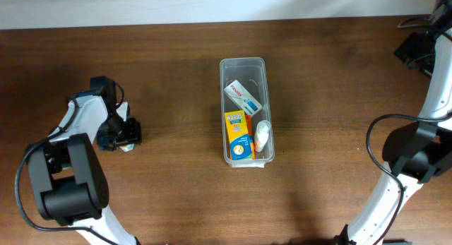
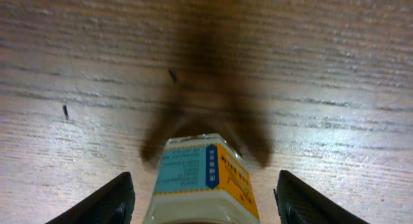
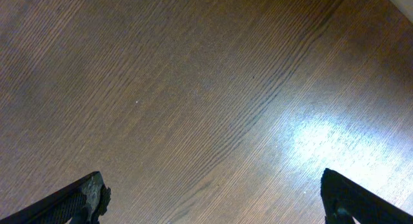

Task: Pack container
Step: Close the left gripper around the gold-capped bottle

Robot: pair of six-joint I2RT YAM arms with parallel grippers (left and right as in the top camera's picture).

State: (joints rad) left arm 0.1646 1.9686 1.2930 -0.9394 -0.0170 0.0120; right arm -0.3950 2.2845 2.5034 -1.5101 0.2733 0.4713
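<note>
The clear plastic container (image 1: pixel 242 61) stands at the table's middle. It holds a white and blue box (image 1: pixel 242 95), an orange and blue box (image 1: pixel 239 135) and a small white bottle (image 1: pixel 262 135). My left gripper (image 1: pixel 120 134) is far to its left, low over the table. In the left wrist view its fingers (image 2: pixel 203 201) are open on either side of a small white, light-blue and orange box (image 2: pixel 203 175), with a gap on each side. My right gripper (image 1: pixel 415 46) is at the far right back corner, and its fingers (image 3: pixel 213 198) are open and empty over bare wood.
The brown wooden table (image 1: pixel 169 174) runs across the whole view, with its back edge along the top. Black cables (image 1: pixel 385 121) and the right arm (image 1: pixel 424 153) fill the right side. The left arm's base (image 1: pixel 67 181) stands at the lower left.
</note>
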